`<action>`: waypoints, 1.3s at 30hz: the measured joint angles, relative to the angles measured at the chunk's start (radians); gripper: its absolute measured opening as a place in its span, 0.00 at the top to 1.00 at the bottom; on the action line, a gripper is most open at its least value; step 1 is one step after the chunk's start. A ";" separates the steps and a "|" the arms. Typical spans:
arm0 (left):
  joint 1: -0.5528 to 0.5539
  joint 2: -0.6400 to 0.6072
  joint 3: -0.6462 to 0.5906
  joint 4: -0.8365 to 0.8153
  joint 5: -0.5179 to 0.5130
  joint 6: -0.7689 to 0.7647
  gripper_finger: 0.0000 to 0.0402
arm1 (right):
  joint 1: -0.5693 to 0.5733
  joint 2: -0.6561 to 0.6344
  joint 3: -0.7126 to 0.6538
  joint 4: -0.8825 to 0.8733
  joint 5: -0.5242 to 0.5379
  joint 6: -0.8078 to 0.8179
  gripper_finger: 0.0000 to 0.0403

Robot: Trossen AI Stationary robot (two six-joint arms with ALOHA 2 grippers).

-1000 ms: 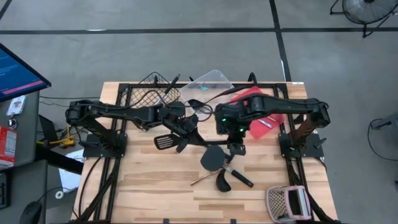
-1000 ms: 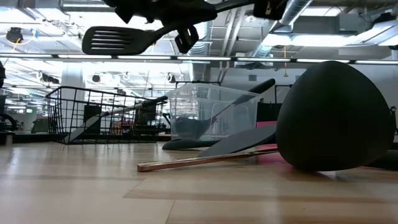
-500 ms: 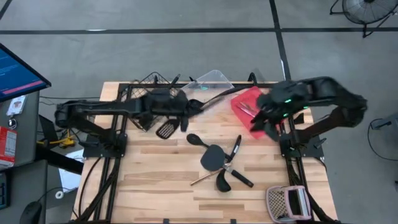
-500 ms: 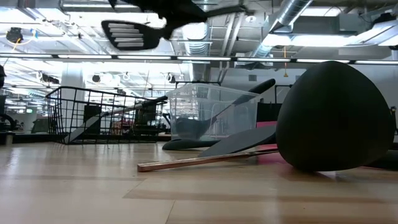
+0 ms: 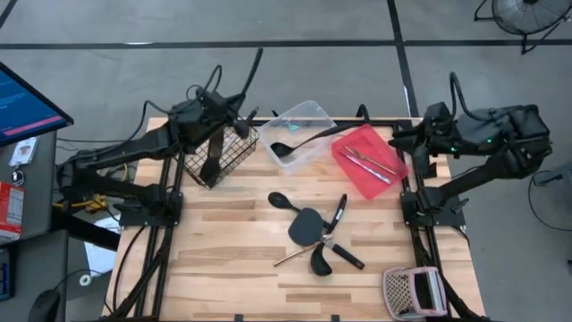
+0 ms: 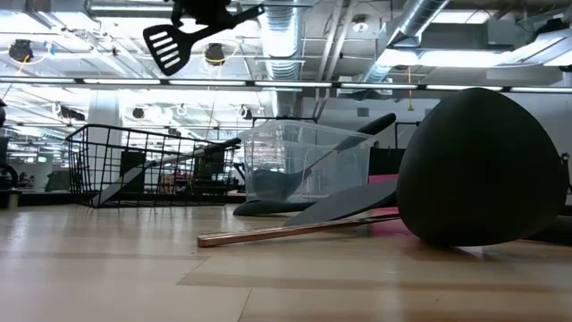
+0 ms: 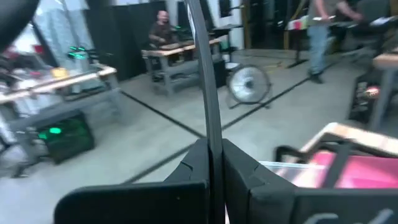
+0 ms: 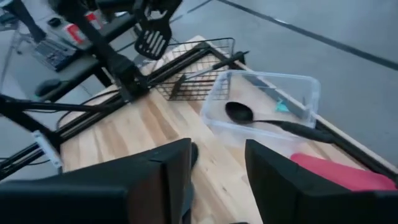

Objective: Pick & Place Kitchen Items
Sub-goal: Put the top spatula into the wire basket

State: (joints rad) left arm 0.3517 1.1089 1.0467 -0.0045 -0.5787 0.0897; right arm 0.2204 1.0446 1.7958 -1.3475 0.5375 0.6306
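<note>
While held over the wire basket (image 5: 221, 148), slotted spatula (image 6: 167, 45) clamped in left gripper (image 5: 217, 100)

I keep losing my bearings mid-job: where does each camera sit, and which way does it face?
High: overhead, straight down on the table; both arms show, left gripper over the basket, right gripper beside the tray.
Low: table height, level toward the tub; only the left gripper's tip, holding the spatula aloft.
Left wrist: faces the room; its fingers clamp the handle.
Right wrist: looks across the table to the basket; its open fingers show.
Shared: low and right wrist both show the spatula.
</note>
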 joint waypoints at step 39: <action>0.177 0.047 -0.213 0.059 0.064 0.178 1.00 | 0.252 -0.726 -0.992 1.089 0.046 -0.425 0.65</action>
State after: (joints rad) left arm 0.5291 1.1560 0.8337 0.0546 -0.5148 0.2676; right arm 0.4720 0.3185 0.8034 -0.2590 0.5831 0.2059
